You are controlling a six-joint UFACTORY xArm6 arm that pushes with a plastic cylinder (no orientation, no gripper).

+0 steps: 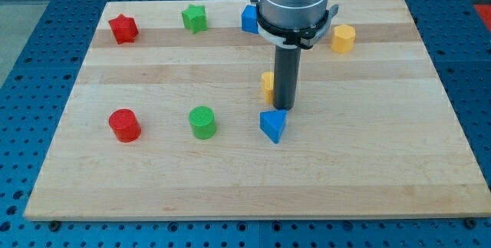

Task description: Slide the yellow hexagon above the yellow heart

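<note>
The yellow hexagon sits near the view's top right of the wooden board. A yellow block, partly hidden behind my rod, lies at the board's middle; its shape cannot be made out. My tip rests just to the right of that yellow block and just above the blue triangular block. The yellow hexagon is well up and to the right of my tip.
A red star, a green star and a blue block line the top. A red cylinder and a green cylinder sit at lower left. The arm's grey body hangs over the top middle.
</note>
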